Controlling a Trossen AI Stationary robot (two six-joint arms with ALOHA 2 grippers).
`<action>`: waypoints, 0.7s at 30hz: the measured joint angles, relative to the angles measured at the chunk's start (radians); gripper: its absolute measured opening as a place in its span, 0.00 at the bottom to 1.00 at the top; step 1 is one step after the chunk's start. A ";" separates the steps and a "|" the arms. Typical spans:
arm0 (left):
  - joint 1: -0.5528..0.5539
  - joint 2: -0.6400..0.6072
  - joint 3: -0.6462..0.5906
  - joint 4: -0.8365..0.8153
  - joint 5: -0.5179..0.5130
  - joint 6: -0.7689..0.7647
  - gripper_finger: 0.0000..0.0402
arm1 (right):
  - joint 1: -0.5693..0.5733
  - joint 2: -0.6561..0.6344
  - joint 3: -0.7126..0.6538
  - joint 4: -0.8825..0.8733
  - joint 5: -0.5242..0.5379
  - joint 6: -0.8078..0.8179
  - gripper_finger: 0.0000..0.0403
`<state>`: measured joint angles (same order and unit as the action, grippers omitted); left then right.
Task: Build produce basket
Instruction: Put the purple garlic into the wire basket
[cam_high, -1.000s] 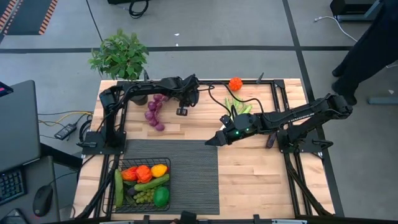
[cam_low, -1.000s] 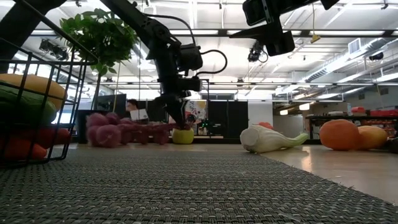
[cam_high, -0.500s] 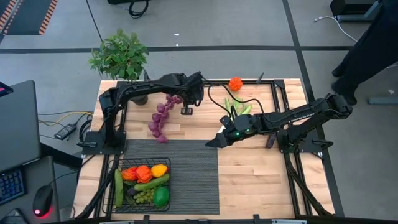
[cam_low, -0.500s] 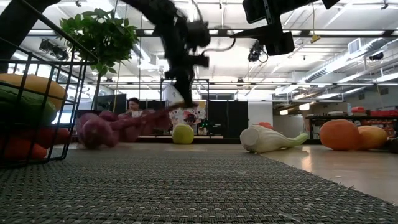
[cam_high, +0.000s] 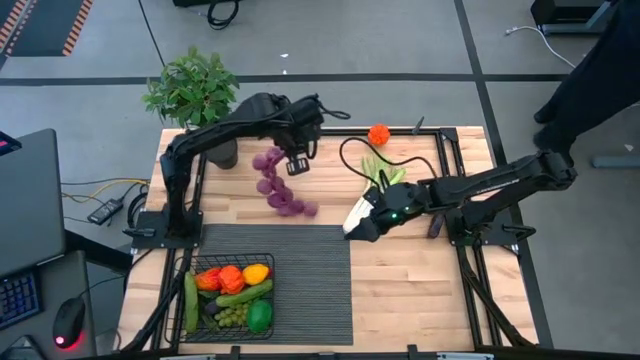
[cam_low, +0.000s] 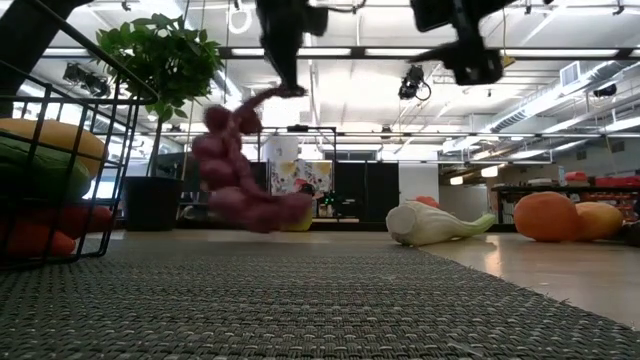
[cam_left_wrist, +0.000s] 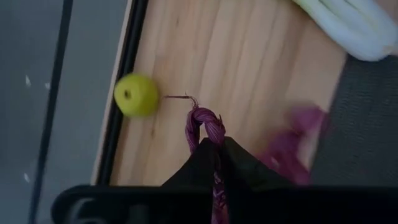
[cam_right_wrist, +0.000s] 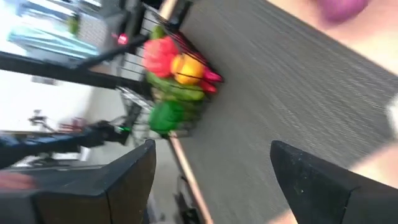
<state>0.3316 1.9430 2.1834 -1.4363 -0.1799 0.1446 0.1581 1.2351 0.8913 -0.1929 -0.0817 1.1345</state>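
A bunch of purple grapes (cam_high: 283, 190) hangs from my left gripper (cam_high: 296, 163), which is shut on its stem over the far left of the table. The black wire basket (cam_high: 268, 318) stands at the near left on the ribbed mat (cam_high: 310, 280); it holds peppers, a lemon, cucumbers, green grapes and other produce. On the wood lie a green apple (cam_left_wrist: 137, 94), a leek (cam_high: 380, 176) and an orange (cam_high: 378, 134). My right gripper (cam_high: 353, 226) hovers open above the mat's far right corner, with nothing between its fingers (cam_right_wrist: 134, 177). My left gripper pinches the twisted purple stem (cam_left_wrist: 202, 126) at the bunch's top end between its two fingertips (cam_left_wrist: 239, 158). The fingers come from above, slanting steeply down. The bunch (cam_low: 235, 170) hangs below them and swings; whether its lower end (cam_low: 270, 215) touches the wood I cannot tell.
A potted plant (cam_high: 195, 90) stands at the far left corner. The leek (cam_low: 435, 222) and orange (cam_low: 545, 215) lie at the far middle, near black cables. Bare wood shows to the right of the mat. A person's dark leg (cam_high: 590, 70) stands beyond the table's right.
My left gripper has risen sharply and rolled, drawing the grape bunch up by its stem. The bunch lay stretched on the wood; now it hangs and swings toward the table's right. My right gripper has edged slightly toward the right and rolled a little.
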 joint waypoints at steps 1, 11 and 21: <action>-0.008 0.000 0.029 -0.037 -0.001 -0.035 0.03 | 0.000 -0.017 0.000 -0.039 0.001 -0.011 0.79; -0.162 -0.077 0.154 -0.133 0.005 -0.402 0.03 | 0.047 -0.178 0.000 -0.312 0.060 -0.112 0.79; -0.338 -0.203 0.164 -0.134 -0.018 -0.735 0.03 | 0.137 -0.227 0.000 -0.422 0.149 -0.151 0.79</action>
<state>-0.0068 1.7397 2.3470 -1.5702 -0.1980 -0.5902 0.2954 1.0077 0.8917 -0.6146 0.0677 0.9834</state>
